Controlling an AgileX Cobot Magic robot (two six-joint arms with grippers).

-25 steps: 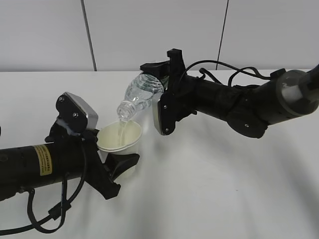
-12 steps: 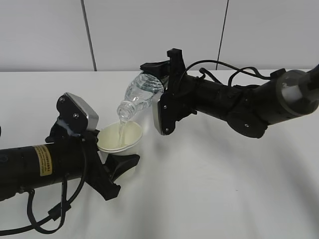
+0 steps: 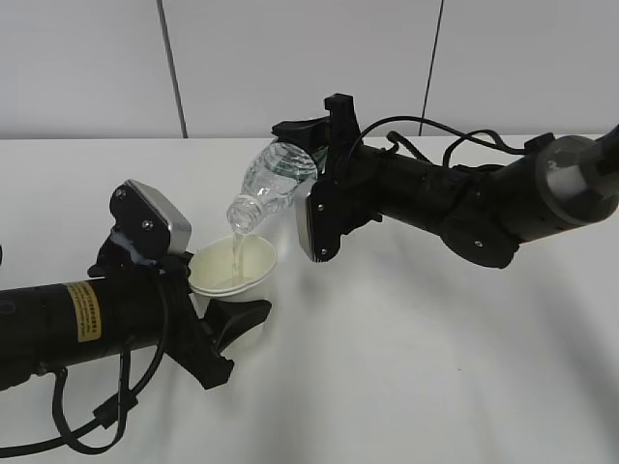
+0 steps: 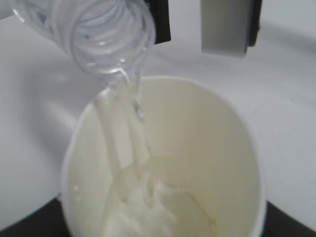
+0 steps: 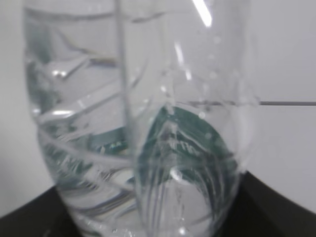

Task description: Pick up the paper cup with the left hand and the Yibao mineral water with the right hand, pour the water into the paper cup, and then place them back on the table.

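Note:
My left gripper (image 3: 227,314) is shut on the white paper cup (image 3: 232,266), holding it upright just above the table (image 3: 435,367). My right gripper (image 3: 305,184) is shut on the Yibao mineral water bottle (image 3: 273,184), tipped with its open mouth down-left over the cup. A stream of water (image 3: 235,246) runs from the mouth into the cup. In the left wrist view the bottle mouth (image 4: 111,37) hangs over the cup (image 4: 207,143), and water (image 4: 131,143) pools on the cream inside. The right wrist view is filled by the clear bottle (image 5: 143,128) with its green label.
The white table stretches wide to the right and front of both arms. A pale wall (image 3: 309,58) with dark seams stands behind the table's far edge. Black cables (image 3: 97,425) hang under the left arm.

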